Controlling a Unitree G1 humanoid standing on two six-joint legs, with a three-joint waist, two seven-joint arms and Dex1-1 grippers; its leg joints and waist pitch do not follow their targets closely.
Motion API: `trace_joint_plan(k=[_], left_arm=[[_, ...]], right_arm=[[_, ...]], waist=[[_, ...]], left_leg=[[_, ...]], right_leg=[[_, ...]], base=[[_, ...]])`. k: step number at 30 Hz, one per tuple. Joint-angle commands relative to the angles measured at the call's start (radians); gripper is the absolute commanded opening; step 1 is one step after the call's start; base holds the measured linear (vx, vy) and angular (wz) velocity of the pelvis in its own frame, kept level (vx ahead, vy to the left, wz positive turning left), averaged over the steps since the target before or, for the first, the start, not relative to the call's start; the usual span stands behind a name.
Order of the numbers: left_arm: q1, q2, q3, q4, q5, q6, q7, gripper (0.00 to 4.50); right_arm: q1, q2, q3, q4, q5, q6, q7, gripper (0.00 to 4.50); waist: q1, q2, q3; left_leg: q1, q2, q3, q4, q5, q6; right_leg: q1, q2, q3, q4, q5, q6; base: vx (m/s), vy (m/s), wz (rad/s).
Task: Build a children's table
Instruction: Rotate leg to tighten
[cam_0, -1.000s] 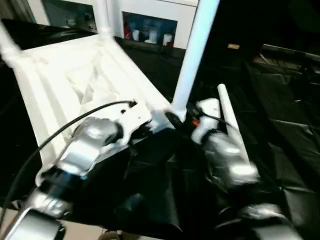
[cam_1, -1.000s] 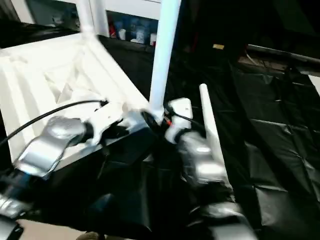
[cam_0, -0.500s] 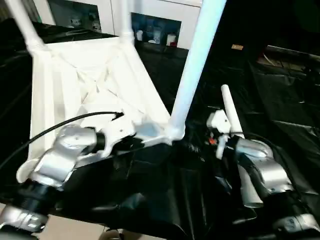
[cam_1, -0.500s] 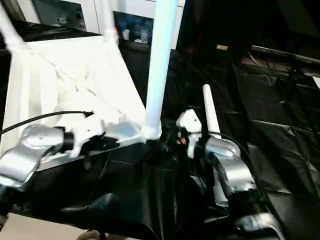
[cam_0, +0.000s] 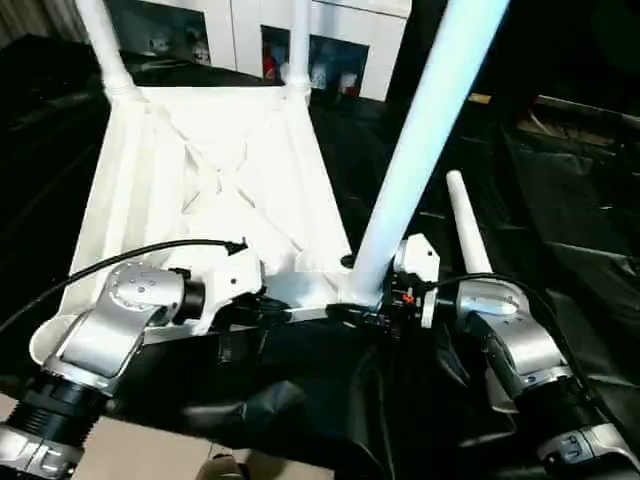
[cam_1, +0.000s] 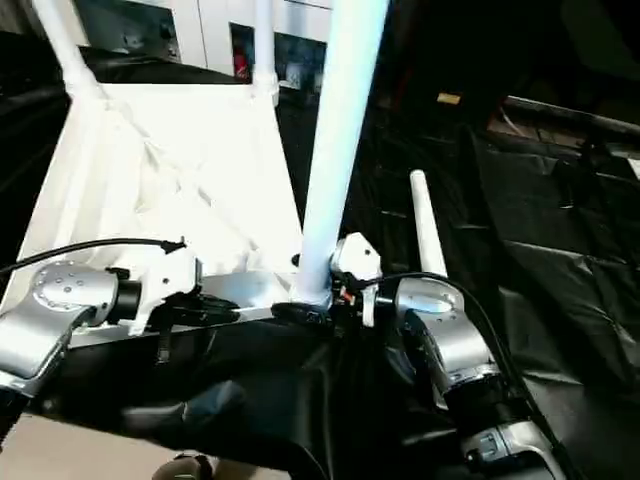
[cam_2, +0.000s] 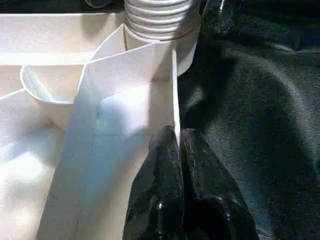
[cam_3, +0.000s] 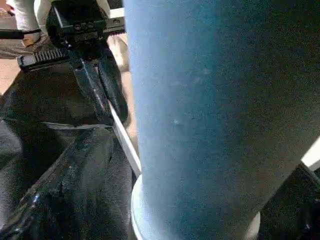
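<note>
Left eye view: white plastic ribbed table top (cam_0: 215, 180) lay upside-down on black sheeting (cam_0: 560, 230), three legs fitted. Left gripper (cam_2: 178, 137) pinched top's near edge wall. Right gripper (cam_0: 378, 312) stood wide apart around near-corner white tubular leg (cam_0: 420, 140); fourth white leg (cam_0: 467, 225) lay loose beside it.

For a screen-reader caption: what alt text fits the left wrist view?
The left gripper, shut, pinches the thin edge wall of the upside-down white tabletop. Just beyond, a ribbed leg sits in the corner socket, and black sheeting lies beside it.

No readable text, labels, brands or numbers anywhere.
</note>
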Motion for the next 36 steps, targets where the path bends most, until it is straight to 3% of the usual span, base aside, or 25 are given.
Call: trace_joint_plan(k=[1,6,13,23,29,32,36], left_arm=[[0.004,-0.020,-0.025,-0.024,-0.022,-0.028,-0.026,0.00],[0.004,-0.014,-0.024,-0.018,-0.023,-0.034,-0.026,0.00],[0.005,-0.013,-0.022,-0.015,-0.024,-0.039,-0.027,0.00],[0.000,-0.009,-0.019,0.002,-0.021,-0.047,-0.033,0.00],[0.003,-0.011,-0.021,0.014,-0.018,-0.043,-0.031,0.00],[0.006,-0.021,-0.024,0.028,0.000,-0.035,0.001,0.00],[0.001,-0.043,-0.031,0.060,0.048,-0.016,0.077,0.00]], right_arm=[[-0.003,-0.007,0.030,-0.005,-0.011,-0.011,0.040,4.09],[0.000,-0.023,0.034,0.004,-0.016,-0.029,0.063,4.09],[-0.010,-0.031,0.022,0.042,-0.028,-0.046,0.060,3.59],[-0.017,-0.039,0.026,0.095,-0.054,-0.083,0.050,2.83],[-0.004,-0.023,0.016,0.121,-0.057,-0.084,0.023,2.74],[0.008,0.009,-0.008,0.151,-0.060,-0.061,-0.062,2.73],[0.018,0.068,-0.049,0.182,-0.061,-0.012,-0.213,2.72]], waist=[[-0.002,0.008,-0.058],[-0.001,0.009,-0.064],[0.001,0.008,-0.065],[0.003,0.010,-0.067],[0.002,0.011,-0.064],[0.001,0.010,-0.059],[-0.005,0.006,-0.045]], left_leg=[[0.013,0.029,0.002,-0.057,-0.086,0.067],[0.012,0.026,0.003,-0.050,-0.032,0.099],[0.013,0.027,0.003,-0.049,-0.054,0.093],[0.013,0.026,0.004,-0.046,-0.032,0.104],[0.012,0.026,0.003,-0.046,-0.046,0.101],[0.012,0.027,0.003,-0.050,-0.077,0.087],[0.016,0.026,-0.002,-0.062,-0.205,0.023]], right_leg=[[0.052,-0.070,0.055,-0.053,-0.021,-0.236],[0.056,-0.068,0.053,-0.043,0.080,-0.258],[0.056,-0.069,0.053,-0.044,0.042,-0.264],[0.058,-0.067,0.052,-0.038,0.091,-0.275],[0.057,-0.068,0.052,-0.040,0.069,-0.276],[0.055,-0.069,0.053,-0.046,0.017,-0.266],[0.049,-0.073,0.056,-0.072,-0.236,-0.208]], base=[[0.000,0.000,0.00],[0.000,0.000,0.00],[0.000,0.000,0.00],[0.000,0.000,0.00],[0.000,0.000,0.00],[0.000,0.000,0.00],[0.000,0.000,0.00]])
